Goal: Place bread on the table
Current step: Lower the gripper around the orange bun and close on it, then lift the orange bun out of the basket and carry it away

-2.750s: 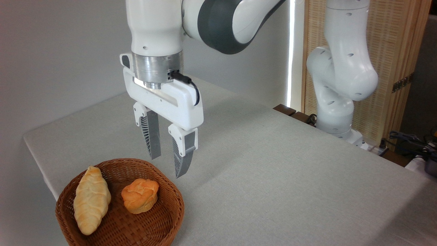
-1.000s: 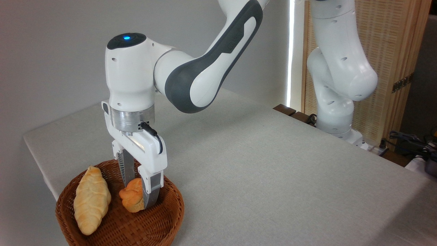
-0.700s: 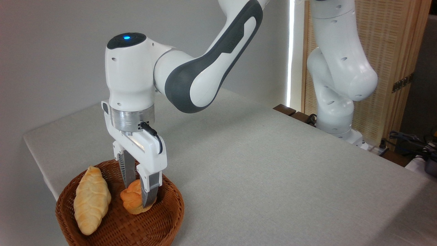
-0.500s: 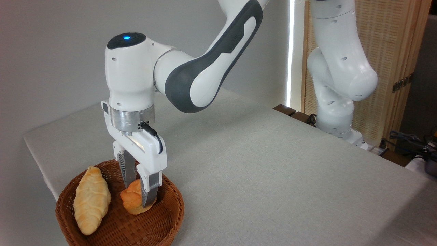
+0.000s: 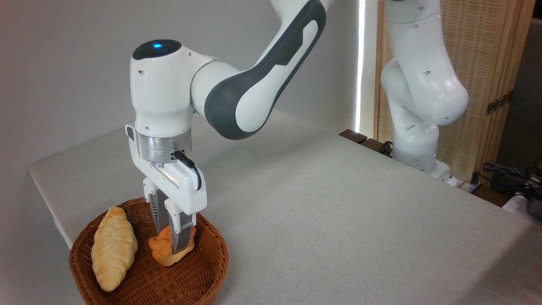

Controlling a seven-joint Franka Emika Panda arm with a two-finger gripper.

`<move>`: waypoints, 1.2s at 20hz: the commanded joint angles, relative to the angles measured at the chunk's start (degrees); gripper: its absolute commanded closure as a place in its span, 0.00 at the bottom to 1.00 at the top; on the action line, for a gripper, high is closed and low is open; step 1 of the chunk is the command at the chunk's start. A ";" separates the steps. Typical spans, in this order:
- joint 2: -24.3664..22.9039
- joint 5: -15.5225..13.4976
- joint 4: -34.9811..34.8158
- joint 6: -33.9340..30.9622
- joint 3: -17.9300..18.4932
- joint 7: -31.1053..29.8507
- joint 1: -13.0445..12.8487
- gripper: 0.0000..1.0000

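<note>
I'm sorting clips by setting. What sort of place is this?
Likely a robotics lab or test room, not a kitchen: a robot arm bolted beside a cloth-covered table, loose cables at the right, and bread staged in a wicker basket.

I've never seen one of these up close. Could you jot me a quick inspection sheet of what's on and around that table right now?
Surface: table, grey cloth, mostly bare.
Job's things: bun in the basket, not yet on the table.
Clutter: loaf lying in the basket, left of the bun.
Grippers: gripper pinching the bun, fingers squeezing its top.
Cables: short black cable at the wrist; dark cables at far right.
Surroundings: grey wall, slatted wooden screen behind the arm's base.
</note>
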 commanded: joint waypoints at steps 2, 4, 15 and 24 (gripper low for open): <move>-1.43 -1.08 0.08 0.73 0.07 0.75 0.28 0.52; -3.09 -1.08 0.09 0.73 0.33 0.75 0.37 0.51; -12.24 -0.99 -0.18 -14.62 0.77 -0.22 0.54 0.48; -13.65 -0.99 -1.23 -26.96 0.16 -7.85 -0.16 0.41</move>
